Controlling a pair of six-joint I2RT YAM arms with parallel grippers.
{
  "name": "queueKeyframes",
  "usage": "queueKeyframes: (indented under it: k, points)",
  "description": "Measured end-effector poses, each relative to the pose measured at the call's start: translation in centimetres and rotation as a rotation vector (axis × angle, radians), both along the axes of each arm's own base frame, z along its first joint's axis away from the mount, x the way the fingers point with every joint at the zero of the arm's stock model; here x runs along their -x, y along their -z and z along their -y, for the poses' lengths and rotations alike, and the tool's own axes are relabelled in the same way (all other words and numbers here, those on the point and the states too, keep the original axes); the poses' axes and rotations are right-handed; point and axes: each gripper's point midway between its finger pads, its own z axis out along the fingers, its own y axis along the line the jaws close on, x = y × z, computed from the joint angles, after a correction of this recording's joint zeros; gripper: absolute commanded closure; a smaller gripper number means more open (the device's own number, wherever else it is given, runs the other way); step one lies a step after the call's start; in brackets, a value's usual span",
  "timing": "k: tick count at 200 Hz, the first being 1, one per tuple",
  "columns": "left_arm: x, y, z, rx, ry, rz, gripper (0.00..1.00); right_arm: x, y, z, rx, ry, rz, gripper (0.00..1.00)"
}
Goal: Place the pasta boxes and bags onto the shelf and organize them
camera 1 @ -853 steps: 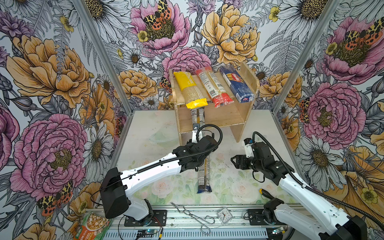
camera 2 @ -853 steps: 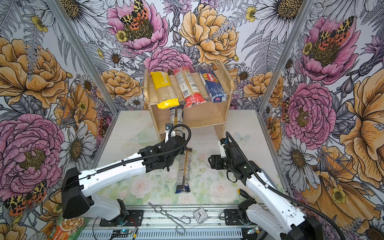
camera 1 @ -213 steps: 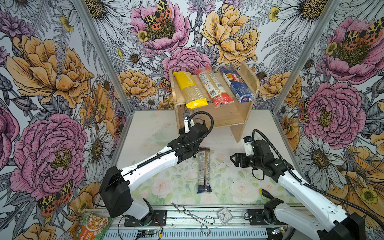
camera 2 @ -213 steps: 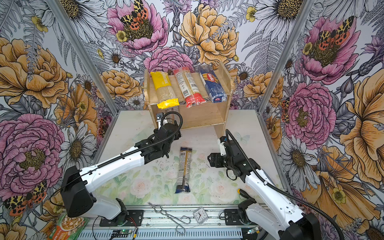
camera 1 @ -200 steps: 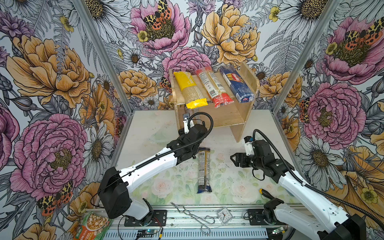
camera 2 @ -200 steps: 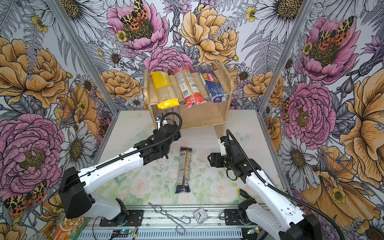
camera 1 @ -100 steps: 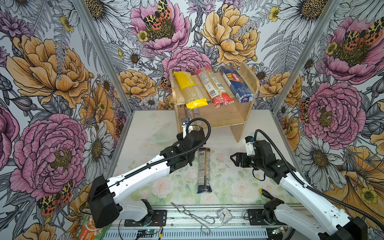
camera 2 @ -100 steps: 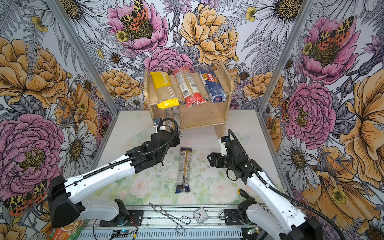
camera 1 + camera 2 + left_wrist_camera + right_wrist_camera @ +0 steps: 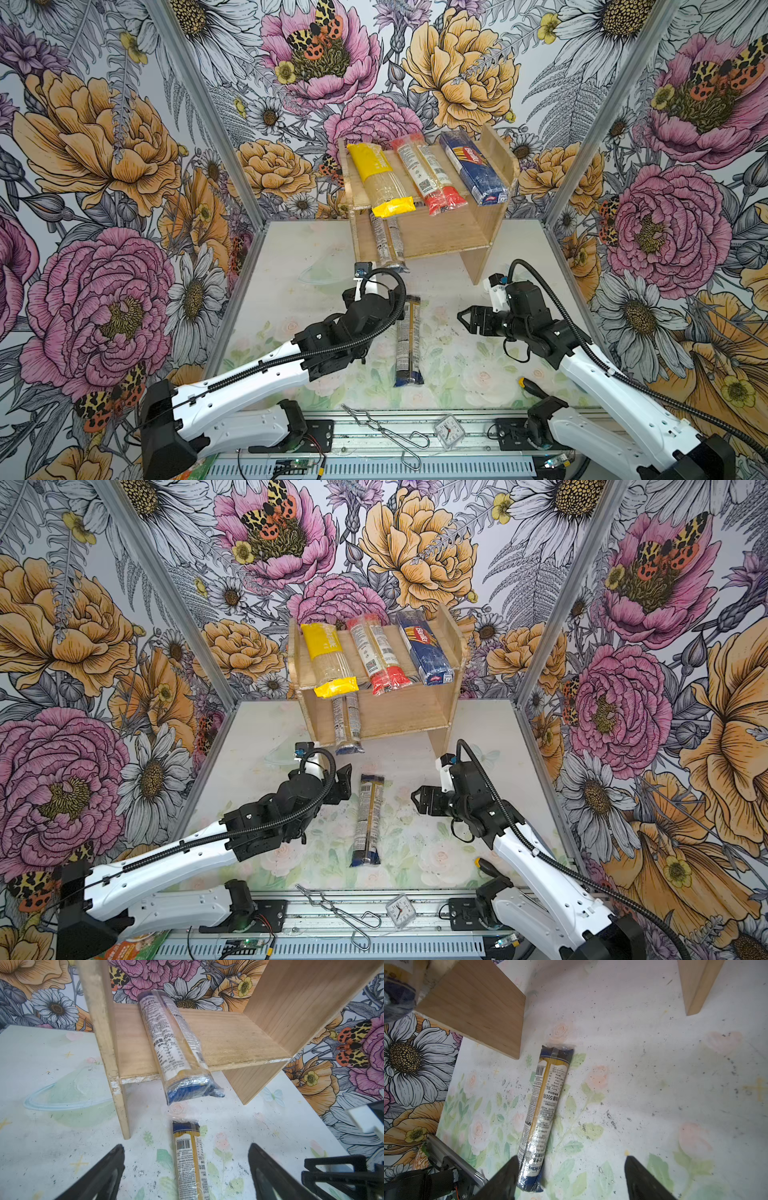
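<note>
wooden two-tier shelf (image 9: 451, 235) stands at the 12 o'clock edge of the floral table (image 9: 286, 291) in both top views. on its top tier three packs lie side by side: a yellow-ended spaghetti bag (image 9: 380, 180) at 9 o'clock, a red-ended spaghetti bag (image 9: 426, 178) in the middle and a dark blue barilla box (image 9: 473, 168) at 3 o'clock. on the lower tier, toward its 9 o'clock side, lies a slim clear spaghetti bag (image 9: 176, 1043) whose dark blue end overhangs the tier's front edge. a second slim spaghetti bag (image 9: 409, 336) lies flat near the middle of the table, at 6 o'clock from the shelf, its length running from 12 to 6 o'clock. the left gripper (image 9: 186, 1147) sits just beside this bag's 12 o'clock end, on its 9 o'clock side, facing the shelf, fingers spread wide and gripping nothing. the right gripper (image 9: 467, 321) is at 3 o'clock from the bag, apart from it, pointing toward 9 o'clock, its jaws likewise wide and empty. metal tongs (image 9: 386, 428) and a small clock (image 9: 449, 430) lie on the rail (image 9: 465, 453) at 6 o'clock.
</note>
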Motion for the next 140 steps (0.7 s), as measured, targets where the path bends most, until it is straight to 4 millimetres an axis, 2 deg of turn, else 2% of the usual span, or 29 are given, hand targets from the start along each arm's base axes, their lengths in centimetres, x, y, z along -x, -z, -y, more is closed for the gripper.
queueKeyframes:
  k: [55,106,140]
  points:
    - [1.9,2.3,-1.8,0.042,0.001,-0.039,0.02,1.0,1.4,-2.0,-0.005,-0.047,-0.038,0.18]
    - [3.1,4.1,-2.3,0.062,0.008,-0.075,0.01,1.5,3.3,-3.7,0.031,-0.094,-0.089,0.18]
    - [3.6,4.9,-2.7,0.071,0.007,-0.093,0.01,1.8,3.7,-4.6,0.042,-0.115,-0.089,0.17]
